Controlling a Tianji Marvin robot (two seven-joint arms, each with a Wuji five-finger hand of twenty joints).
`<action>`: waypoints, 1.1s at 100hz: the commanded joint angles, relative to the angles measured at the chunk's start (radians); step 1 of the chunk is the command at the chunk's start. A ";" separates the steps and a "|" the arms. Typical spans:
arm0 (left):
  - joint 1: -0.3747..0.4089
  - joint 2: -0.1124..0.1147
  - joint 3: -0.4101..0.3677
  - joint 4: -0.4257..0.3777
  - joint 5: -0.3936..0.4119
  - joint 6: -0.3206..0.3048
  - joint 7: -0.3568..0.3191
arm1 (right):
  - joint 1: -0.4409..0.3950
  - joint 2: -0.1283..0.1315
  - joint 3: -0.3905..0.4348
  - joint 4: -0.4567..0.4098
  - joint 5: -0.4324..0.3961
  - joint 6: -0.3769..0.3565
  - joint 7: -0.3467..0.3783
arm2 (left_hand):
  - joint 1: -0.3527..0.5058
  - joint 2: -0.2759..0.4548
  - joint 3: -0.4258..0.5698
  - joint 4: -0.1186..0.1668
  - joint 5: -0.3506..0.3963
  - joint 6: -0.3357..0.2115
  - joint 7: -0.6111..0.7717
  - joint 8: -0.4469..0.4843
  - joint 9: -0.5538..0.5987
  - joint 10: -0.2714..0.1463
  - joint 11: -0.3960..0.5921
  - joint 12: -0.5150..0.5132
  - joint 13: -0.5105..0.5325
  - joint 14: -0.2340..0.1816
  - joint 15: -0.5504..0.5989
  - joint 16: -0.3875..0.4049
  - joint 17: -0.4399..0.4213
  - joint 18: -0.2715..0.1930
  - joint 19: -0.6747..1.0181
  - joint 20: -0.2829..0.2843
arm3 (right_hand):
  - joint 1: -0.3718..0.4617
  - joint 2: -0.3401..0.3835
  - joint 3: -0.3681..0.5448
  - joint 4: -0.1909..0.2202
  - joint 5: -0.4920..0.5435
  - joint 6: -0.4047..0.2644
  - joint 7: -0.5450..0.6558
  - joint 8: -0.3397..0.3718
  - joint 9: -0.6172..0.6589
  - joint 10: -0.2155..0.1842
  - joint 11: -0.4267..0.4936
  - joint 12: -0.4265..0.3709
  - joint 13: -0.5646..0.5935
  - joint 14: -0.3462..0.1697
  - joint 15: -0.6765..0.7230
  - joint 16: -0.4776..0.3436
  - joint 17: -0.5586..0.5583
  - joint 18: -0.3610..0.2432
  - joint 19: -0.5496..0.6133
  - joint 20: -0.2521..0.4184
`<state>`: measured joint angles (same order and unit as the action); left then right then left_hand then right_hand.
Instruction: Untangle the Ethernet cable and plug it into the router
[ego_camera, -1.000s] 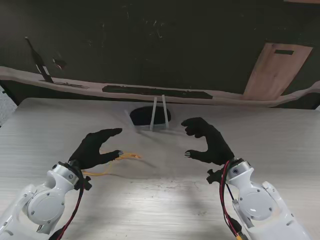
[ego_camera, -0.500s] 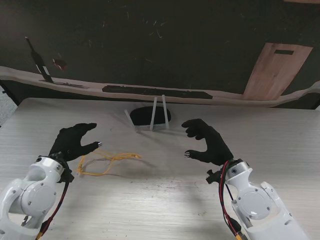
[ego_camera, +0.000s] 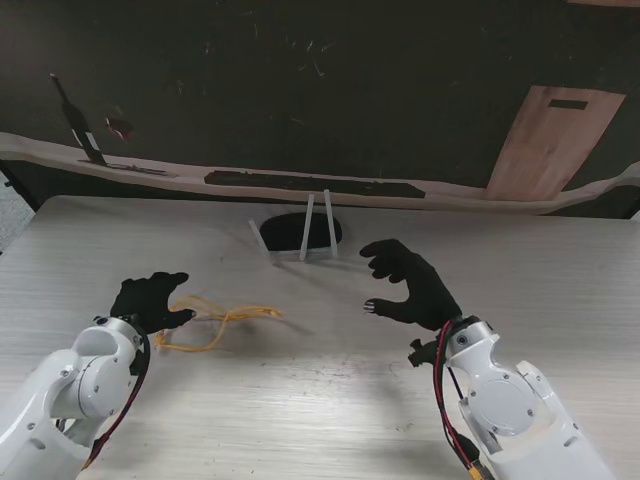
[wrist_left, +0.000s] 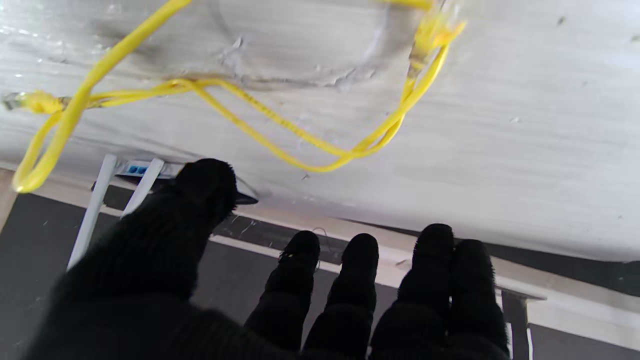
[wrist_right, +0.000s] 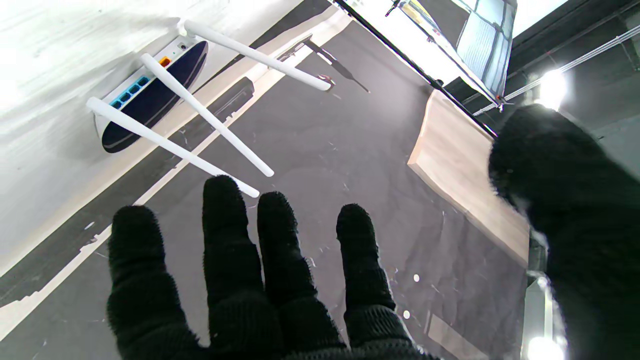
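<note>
lab or workshop | bare pale table (ego_camera: 330, 380) | dark backdrop (ego_camera: 300, 90) | plywood panel (ego_camera: 550, 140)

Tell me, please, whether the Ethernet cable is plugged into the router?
Unplugged: the yellow Ethernet cable lies looped on the table, apart from the router.

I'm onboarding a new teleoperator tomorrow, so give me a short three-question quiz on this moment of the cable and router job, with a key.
1. True or false: the yellow Ethernet cable is already plugged into the router.
2. Which hand is closer to the cable? A) left hand B) right hand
3. Fill in: the router's white antennas number ____.

Key
1. False. The cable lies in loose loops on the table, well apart from the router, with both ends free in the left wrist view.
2. A. The left hand is right beside the loops; both hands are open and hold nothing.
3. Three.
</note>
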<state>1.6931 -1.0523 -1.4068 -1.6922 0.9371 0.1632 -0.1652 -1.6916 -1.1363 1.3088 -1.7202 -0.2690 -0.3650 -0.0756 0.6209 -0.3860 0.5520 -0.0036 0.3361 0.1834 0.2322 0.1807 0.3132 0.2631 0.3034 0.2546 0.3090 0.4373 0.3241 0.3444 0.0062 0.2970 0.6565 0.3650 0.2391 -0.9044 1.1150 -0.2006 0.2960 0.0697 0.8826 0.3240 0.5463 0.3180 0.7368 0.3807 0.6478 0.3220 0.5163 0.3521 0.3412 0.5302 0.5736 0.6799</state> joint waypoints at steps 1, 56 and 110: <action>-0.010 0.000 0.011 0.021 0.001 0.017 -0.030 | -0.003 -0.004 -0.004 0.000 0.005 0.009 0.016 | -0.014 -0.027 0.041 -0.013 -0.054 0.001 -0.013 0.001 -0.039 -0.022 0.003 0.009 -0.027 -0.142 0.012 -0.006 -0.017 -0.061 0.021 -0.016 | 0.012 0.019 -0.014 0.004 0.012 -0.018 -0.011 -0.014 0.010 0.000 -0.011 -0.015 -0.001 0.005 0.002 0.010 0.004 0.021 -0.010 0.019; -0.116 0.007 0.142 0.182 0.072 0.080 0.010 | -0.005 -0.007 -0.006 0.003 0.015 0.040 0.010 | 0.048 -0.094 0.221 -0.019 -0.174 -0.315 0.078 0.030 -0.060 -0.079 0.049 0.029 -0.034 -0.167 0.025 0.009 -0.019 -0.039 0.049 -0.006 | 0.024 0.063 -0.048 0.015 0.027 -0.012 -0.020 -0.017 0.019 0.007 -0.015 -0.017 0.005 0.012 0.007 0.011 0.012 0.030 -0.010 0.031; -0.170 -0.026 0.226 0.322 0.001 0.037 0.277 | -0.009 -0.009 -0.007 -0.005 0.025 0.053 0.007 | 0.297 -0.186 0.201 -0.108 0.216 -0.277 0.958 0.280 0.709 -0.161 0.169 0.354 0.444 -0.130 0.324 0.076 0.234 0.022 0.349 0.144 | 0.026 0.101 -0.075 0.022 0.036 -0.010 -0.028 -0.018 0.028 0.014 -0.023 -0.020 0.008 0.019 0.004 0.010 0.013 0.037 -0.014 0.036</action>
<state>1.5164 -1.0646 -1.1815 -1.3758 0.9379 0.2147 0.1104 -1.6928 -1.1415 1.3030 -1.7180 -0.2477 -0.3123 -0.0810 0.8727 -0.5309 0.7173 -0.0813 0.5286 -0.0986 1.1516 0.4701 0.9272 0.1297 0.5139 0.5585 0.6921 0.3895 0.5931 0.4079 0.2119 0.3307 0.9524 0.4762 0.2620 -0.8144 1.0603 -0.2006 0.3304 0.0697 0.8699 0.3156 0.5588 0.3259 0.7264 0.3792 0.6481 0.3348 0.5163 0.3523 0.3505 0.5426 0.5734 0.6956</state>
